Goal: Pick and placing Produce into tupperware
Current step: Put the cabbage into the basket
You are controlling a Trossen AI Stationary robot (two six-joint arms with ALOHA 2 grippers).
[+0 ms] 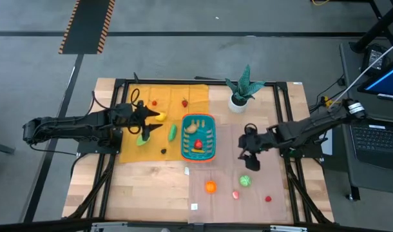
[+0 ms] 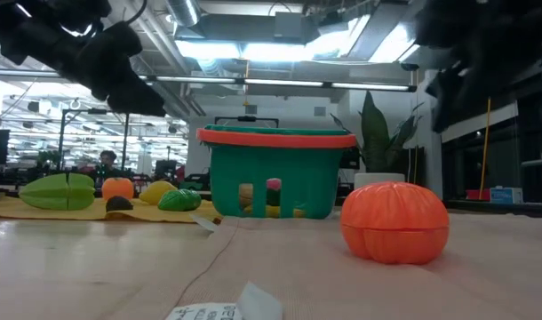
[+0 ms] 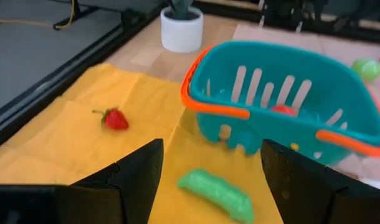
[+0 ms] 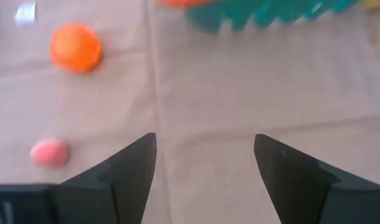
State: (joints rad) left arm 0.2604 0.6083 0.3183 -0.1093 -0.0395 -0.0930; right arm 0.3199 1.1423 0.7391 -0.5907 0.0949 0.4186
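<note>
One teal basket [image 1: 208,149] sits near the middle of the high view, holding three pieces: one tan [image 1: 192,127], one red [image 1: 198,144] and one yellow [image 1: 196,151]. To its left, on one yellow cloth [image 1: 129,154], lie six pieces: two small red ones [image 1: 154,102] in the upper part, one yellow piece [image 1: 159,116], two green ones [image 1: 172,132] and one small dark one [image 1: 163,151]. In the lower right of the frame, on one pale mat [image 1: 222,200], lie four more: one orange [image 1: 210,187], one green [image 1: 245,181], one pink [image 1: 236,194] and one red [image 1: 268,199]. One potted plant [image 1: 239,96] stands at upper centre. Two arms reach in, each with one gripper: left [image 1: 143,119] and right [image 1: 249,151].
</note>
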